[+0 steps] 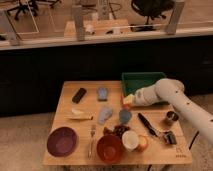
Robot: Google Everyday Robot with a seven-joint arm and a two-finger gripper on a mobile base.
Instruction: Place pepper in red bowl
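My arm (192, 114) enters from the right edge. It is white, and the upper link climbs up and left to a rounded elbow (170, 90). From there the forearm (150, 95) runs left, near level, dipping a little toward its end. My hand (128, 100) is at that left end, pointing left, over the back-right part of the counter (67, 100). The tip looks pale yellowish. It does not touch the surface.
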